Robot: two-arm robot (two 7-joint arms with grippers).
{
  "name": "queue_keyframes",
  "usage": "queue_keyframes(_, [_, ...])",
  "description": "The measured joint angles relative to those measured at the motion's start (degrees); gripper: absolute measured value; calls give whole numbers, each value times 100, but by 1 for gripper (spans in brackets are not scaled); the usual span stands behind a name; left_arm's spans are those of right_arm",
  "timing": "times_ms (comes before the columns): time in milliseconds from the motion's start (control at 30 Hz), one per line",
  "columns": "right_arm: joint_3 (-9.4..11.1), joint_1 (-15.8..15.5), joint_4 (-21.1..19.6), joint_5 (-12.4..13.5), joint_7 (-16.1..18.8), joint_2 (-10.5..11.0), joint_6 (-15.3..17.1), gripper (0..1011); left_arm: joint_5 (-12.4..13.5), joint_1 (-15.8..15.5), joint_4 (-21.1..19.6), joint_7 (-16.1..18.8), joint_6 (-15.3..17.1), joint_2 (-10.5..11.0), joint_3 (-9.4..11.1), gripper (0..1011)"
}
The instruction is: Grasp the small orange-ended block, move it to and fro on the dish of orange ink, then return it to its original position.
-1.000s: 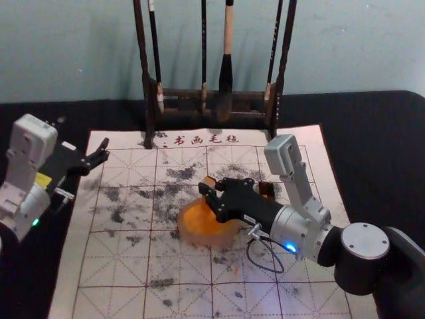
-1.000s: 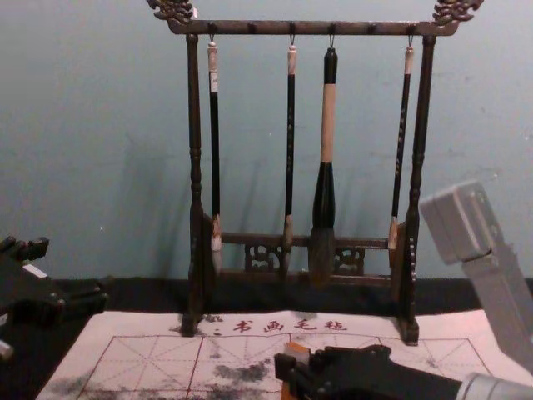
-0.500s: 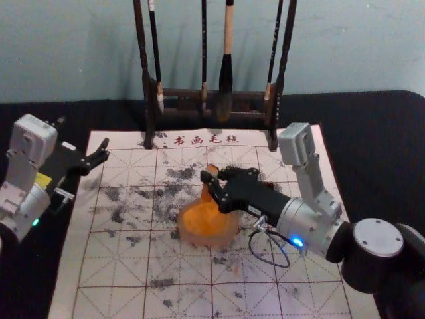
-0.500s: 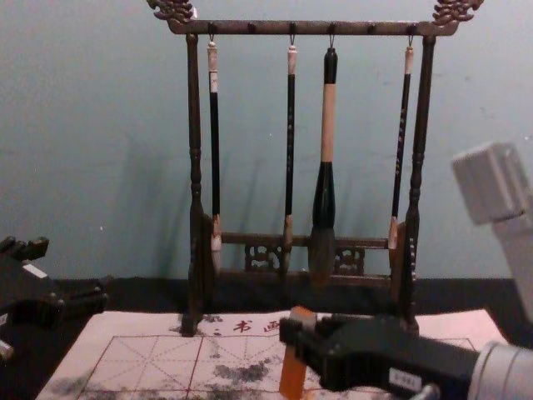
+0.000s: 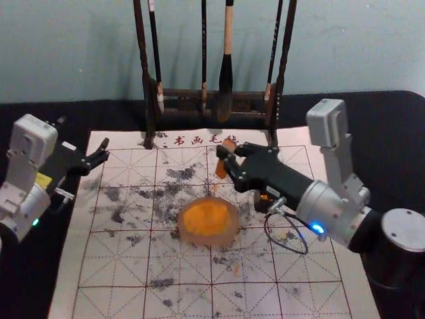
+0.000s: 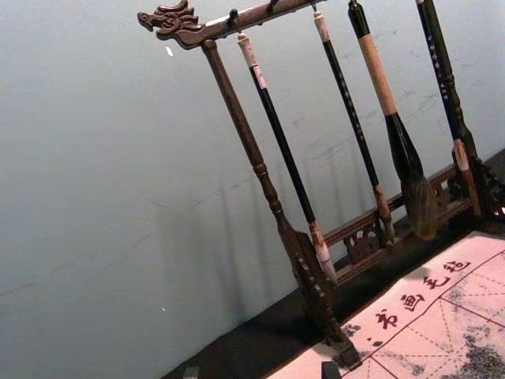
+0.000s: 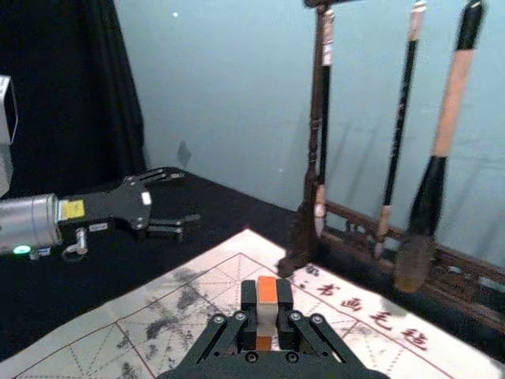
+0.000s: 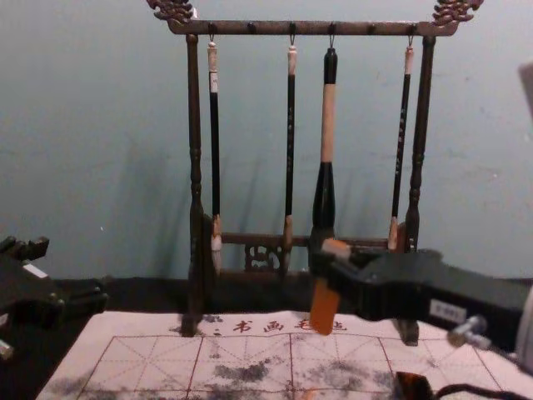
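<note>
Orange-ended block (image 7: 267,313) pinched in the right gripper (image 5: 228,155), above the mat (image 5: 66,292) near its far edge (left gripper (image 5: 105,150) wide, near the far-left corner).

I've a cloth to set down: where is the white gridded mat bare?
The mat is free, though ink-smudged, in front and left of the round orange-ink dish. Crowded: right of it, at the small dark box; behind it, where the right gripper holds the orange-ended block; and the far-left corner, by the left gripper.
</note>
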Motion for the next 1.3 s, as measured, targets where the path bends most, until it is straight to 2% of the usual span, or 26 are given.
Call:
queue_keyframes(267, [379,-393,-393,223,-285,144,108,134,0,0,0,0,0,0,0,1001])
queue_keyframes(467, [625,-728,-471,296,-505,147,-53,134,0,0,0,0,0,0,0,1001])
queue_keyframes(867, [778,-961,-127,75,-553,108,-389,134,0,0,0,0,0,0,0,1001])
queue_keyframes(1300, [868,-910,105,40,-477,-29,-412,134,0,0,0,0,0,0,0,1001])
